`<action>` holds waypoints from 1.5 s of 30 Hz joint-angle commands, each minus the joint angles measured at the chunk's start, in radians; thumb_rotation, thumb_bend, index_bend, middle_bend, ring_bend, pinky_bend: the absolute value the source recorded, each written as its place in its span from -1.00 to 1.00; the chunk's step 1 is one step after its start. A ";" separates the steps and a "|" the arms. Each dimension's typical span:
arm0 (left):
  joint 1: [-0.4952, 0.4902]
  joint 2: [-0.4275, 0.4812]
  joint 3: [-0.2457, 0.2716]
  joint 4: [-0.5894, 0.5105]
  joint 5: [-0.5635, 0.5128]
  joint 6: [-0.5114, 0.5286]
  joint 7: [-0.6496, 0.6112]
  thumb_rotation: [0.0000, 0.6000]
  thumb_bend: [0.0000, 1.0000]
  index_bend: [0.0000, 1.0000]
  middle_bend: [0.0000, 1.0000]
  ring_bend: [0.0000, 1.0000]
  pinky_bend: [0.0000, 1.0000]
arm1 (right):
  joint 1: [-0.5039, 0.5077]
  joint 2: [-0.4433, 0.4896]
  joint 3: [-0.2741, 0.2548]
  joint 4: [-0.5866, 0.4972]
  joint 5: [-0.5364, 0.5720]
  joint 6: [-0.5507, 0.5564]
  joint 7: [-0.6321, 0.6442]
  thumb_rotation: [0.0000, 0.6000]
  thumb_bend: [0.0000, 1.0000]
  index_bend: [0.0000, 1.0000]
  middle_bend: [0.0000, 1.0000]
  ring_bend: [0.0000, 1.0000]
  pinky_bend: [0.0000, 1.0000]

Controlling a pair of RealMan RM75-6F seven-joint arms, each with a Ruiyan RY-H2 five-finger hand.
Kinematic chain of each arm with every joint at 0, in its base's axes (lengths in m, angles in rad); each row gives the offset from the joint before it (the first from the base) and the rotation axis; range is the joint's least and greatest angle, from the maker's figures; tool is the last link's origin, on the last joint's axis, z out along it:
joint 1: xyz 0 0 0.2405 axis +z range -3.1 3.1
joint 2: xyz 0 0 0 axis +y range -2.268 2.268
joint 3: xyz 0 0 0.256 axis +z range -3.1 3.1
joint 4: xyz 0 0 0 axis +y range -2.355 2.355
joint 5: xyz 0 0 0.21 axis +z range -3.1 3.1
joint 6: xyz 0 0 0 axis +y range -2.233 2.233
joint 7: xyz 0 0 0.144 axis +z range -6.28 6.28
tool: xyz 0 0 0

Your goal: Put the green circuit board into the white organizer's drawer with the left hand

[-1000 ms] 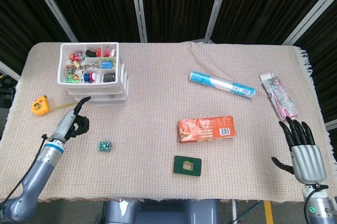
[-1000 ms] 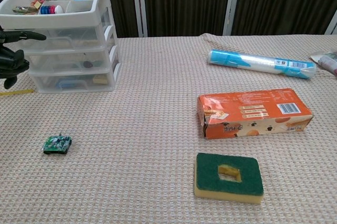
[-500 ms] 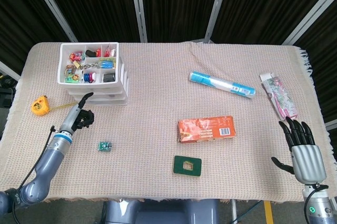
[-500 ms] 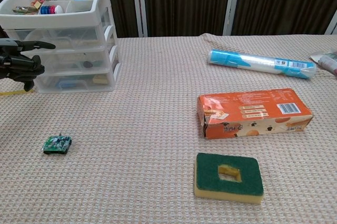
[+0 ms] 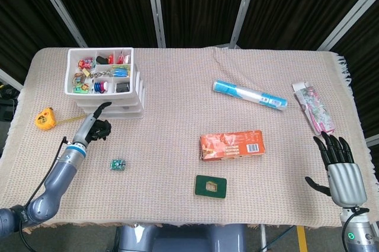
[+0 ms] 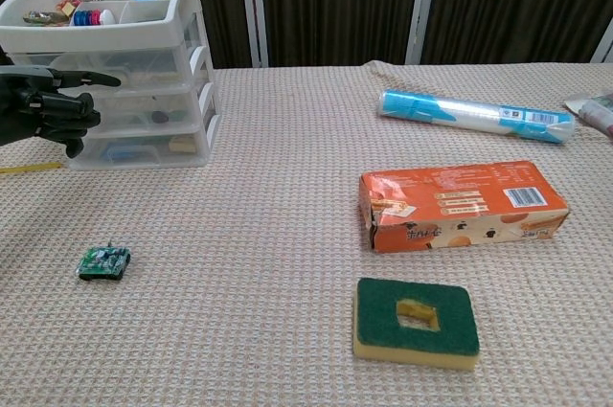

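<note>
The small green circuit board [image 5: 118, 164] [image 6: 103, 261] lies flat on the woven cloth at the front left. The white organizer [image 5: 106, 86] [image 6: 124, 81] stands behind it, its three drawers closed and its top tray full of small items. My left hand [image 5: 96, 125] [image 6: 53, 108] hovers just in front of the drawers, one finger stretched toward them and the rest curled, holding nothing. It is behind and left of the board. My right hand [image 5: 339, 160] stands open at the front right, fingers up, close to the floral packet.
A yellow tape measure [image 5: 45, 119] lies left of the organizer. An orange box [image 5: 231, 144] and a green-topped sponge [image 5: 211, 186] sit mid-table. Further back lie a blue-white tube [image 5: 249, 94] and a floral packet [image 5: 314, 107] near the right edge.
My left hand has moved right and toward the organizer's drawer fronts. The circuit board and the right hand have not moved.
</note>
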 commanded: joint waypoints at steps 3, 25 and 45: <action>-0.007 -0.008 -0.006 0.003 -0.020 -0.015 -0.014 1.00 0.61 -1.00 0.80 0.74 0.34 | -0.001 0.000 -0.001 0.000 0.000 0.000 0.001 1.00 -1.00 -0.86 -1.00 -1.00 -1.00; -0.023 -0.045 -0.013 0.024 -0.038 -0.023 -0.047 1.00 0.63 -0.70 0.82 0.76 0.34 | 0.000 0.001 -0.001 -0.001 0.000 -0.002 0.001 1.00 -1.00 -0.86 -1.00 -1.00 -1.00; 0.045 -0.010 -0.001 -0.030 0.079 -0.013 -0.116 1.00 0.63 -0.62 0.82 0.76 0.34 | -0.002 0.001 -0.002 -0.002 0.001 0.000 -0.002 1.00 -1.00 -0.86 -1.00 -1.00 -1.00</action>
